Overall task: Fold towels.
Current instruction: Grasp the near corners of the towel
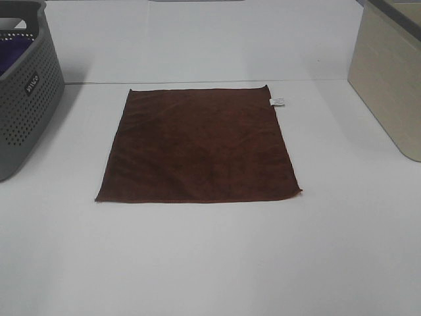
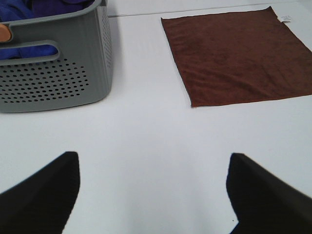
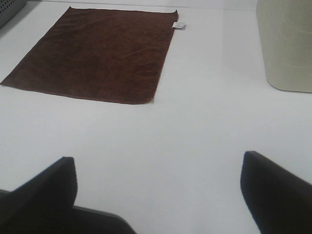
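The towel (image 1: 197,146) is a dark reddish-brown square cloth lying flat and unfolded in the middle of the white table, with a small white tag (image 1: 277,101) at its far right corner. It also shows in the left wrist view (image 2: 239,54) and the right wrist view (image 3: 95,53). Neither arm shows in the exterior high view. My left gripper (image 2: 153,192) is open and empty, well short of the towel's near left corner. My right gripper (image 3: 158,195) is open and empty, short of the towel's near right corner.
A grey perforated basket (image 1: 26,92) stands at the left edge of the table; the left wrist view shows purple and blue cloth (image 2: 29,7) inside it. A beige bin (image 1: 388,72) stands at the right edge. The table (image 1: 210,263) is white.
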Available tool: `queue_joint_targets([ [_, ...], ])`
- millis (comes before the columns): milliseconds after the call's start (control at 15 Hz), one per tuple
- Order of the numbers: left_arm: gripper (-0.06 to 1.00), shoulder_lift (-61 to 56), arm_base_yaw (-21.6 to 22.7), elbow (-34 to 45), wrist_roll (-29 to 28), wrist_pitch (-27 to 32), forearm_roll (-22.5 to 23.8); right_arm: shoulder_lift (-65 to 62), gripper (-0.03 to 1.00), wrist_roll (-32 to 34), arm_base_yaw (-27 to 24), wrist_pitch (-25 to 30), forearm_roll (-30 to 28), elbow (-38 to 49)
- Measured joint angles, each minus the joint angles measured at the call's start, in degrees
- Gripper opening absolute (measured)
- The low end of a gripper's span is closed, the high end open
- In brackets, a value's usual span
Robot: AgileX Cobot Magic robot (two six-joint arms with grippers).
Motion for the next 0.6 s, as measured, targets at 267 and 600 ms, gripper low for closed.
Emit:
queue_joint_targets([
  [267, 0.78, 0.0, 0.0, 0.0, 0.0, 0.0, 0.0, 0.0, 0.85, 0.0, 0.0, 0.0, 0.0, 0.0],
  [600, 0.78, 0.0, 0.0, 0.0, 0.0, 0.0, 0.0, 0.0, 0.85, 0.0, 0.0, 0.0, 0.0, 0.0],
])
